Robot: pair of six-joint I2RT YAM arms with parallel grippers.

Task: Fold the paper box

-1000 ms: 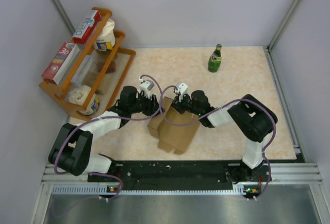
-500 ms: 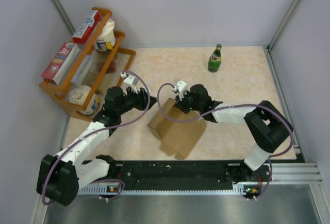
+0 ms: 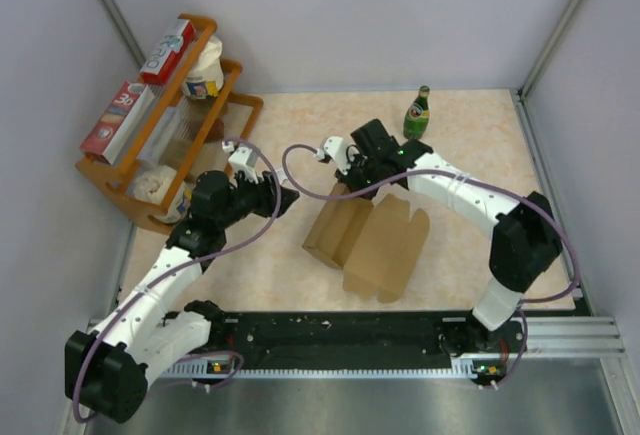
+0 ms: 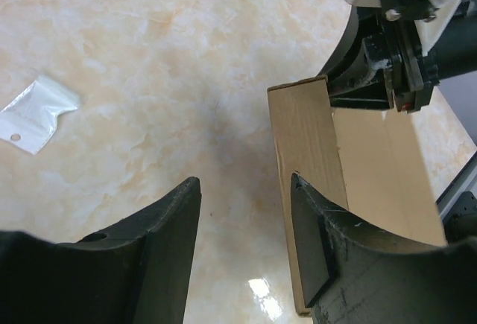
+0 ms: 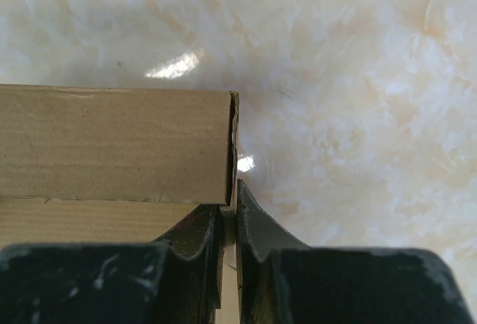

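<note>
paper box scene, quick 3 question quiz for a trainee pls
1. True or false: the right jaws are shut on an edge of the paper box.
2. The green bottle is: A) lying on its side, B) upright on the table, C) inside the box.
3. Fill in: the left jaws are ____, holding nothing.
Key: 1 true; 2 B; 3 open.
</note>
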